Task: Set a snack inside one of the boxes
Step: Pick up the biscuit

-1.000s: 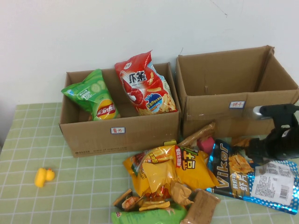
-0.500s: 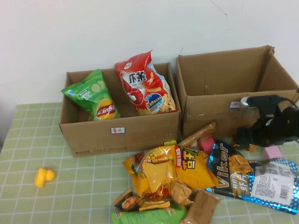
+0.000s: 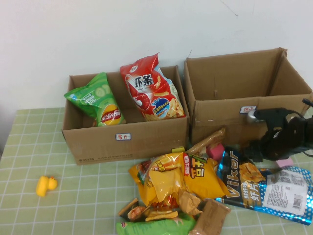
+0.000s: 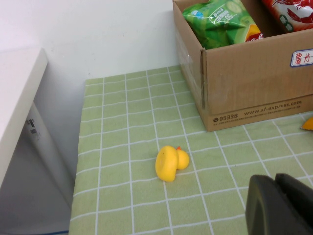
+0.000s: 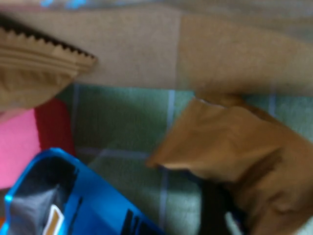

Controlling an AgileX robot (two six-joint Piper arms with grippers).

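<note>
My right claw [image 3: 254,149] low before right box [image 3: 244,93], over brown snack packet [image 5: 234,147], grip unclear; left claw [image 4: 281,205] above counter [image 4: 127,147], fingers together

Matt brown cardboard boxes [image 3: 124,139] are sitting on a checked cloth counter [image 3: 29,161]; glossy foil snack bags [image 3: 266,188] are shining beside a smooth plastic duck [image 4: 171,163].

The right-hand brown cardboard box [image 3: 244,93] is open above with bare interior. The left-hand brown cardboard box [image 3: 124,132] is crowded by upright bags. The right gripper [image 3: 254,147] sits low between the right box's front wall and the blue foil snack bag [image 3: 264,183]. The left gripper [image 4: 281,205] hovers over open green checked tablecloth [image 4: 127,147], near a yellow rubber duck [image 4: 171,161].
</note>
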